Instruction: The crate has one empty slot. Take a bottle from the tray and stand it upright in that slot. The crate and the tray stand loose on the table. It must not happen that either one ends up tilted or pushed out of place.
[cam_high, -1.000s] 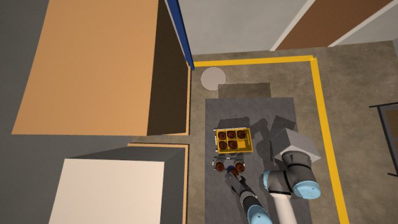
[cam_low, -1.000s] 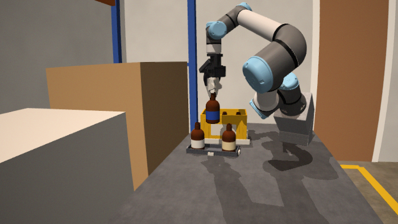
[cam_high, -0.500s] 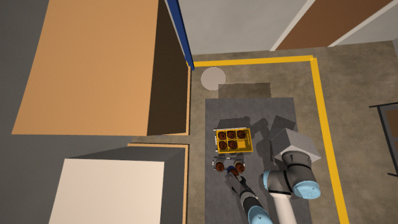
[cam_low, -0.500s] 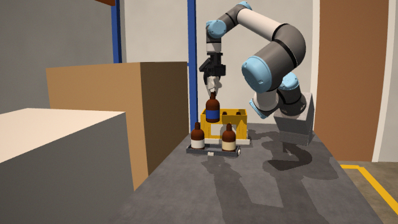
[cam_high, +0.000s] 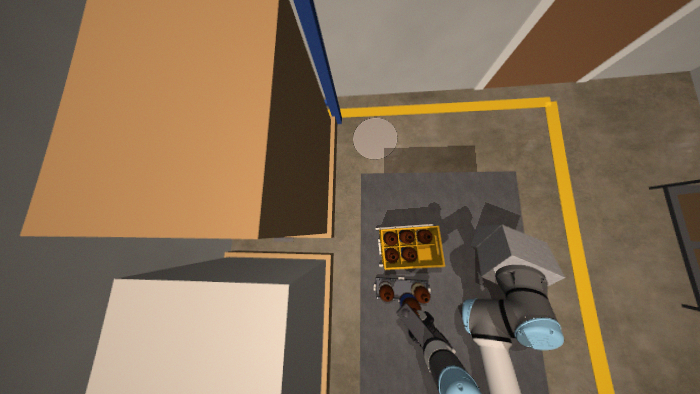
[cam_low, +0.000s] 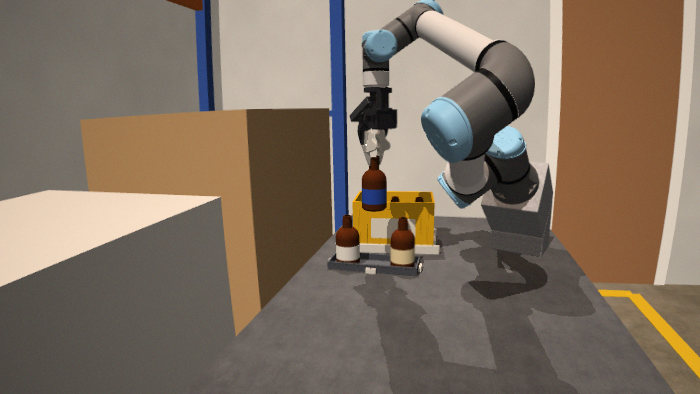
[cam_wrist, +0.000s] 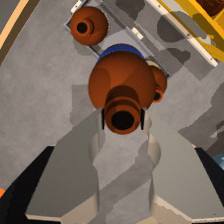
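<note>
Gripper (cam_low: 374, 156) clamped on the neck of a brown glass bottle with a blue label (cam_low: 374, 190), pointing straight down from the grey and light-blue arm (cam_low: 475, 60). Bottle hanging upright, lifted clear above the tray, its base level with the crate's upper rim in the exterior view. From the wrist view, dark fingertips pressed against both sides of the bottle mouth.

Sweeping left to right now. Far left, a pale cream block (cam_low: 100, 270) and behind it a large tan cardboard box (cam_low: 165, 165), both off the table's edge. Next, a blue vertical post (cam_low: 338, 100). Then the low grey tray (cam_low: 350, 265) on the dark grey table (cam_low: 450, 340), carrying two upright brown bottles: one with a white label (cam_low: 347, 240) on the left, one with a cream label (cam_low: 402, 243) on the right, a gap between them. Just behind the tray, close to it, the yellow plastic crate (cam_low: 425, 220) with six slots. From the top view, five slots filled with brown bottles (cam_high: 407, 236), the front right slot (cam_high: 426, 254) showing bare yellow floor. Further right, a grey block pedestal (cam_low: 540, 235) under the arm. Far right, yellow floor tape (cam_low: 660, 325).
</note>
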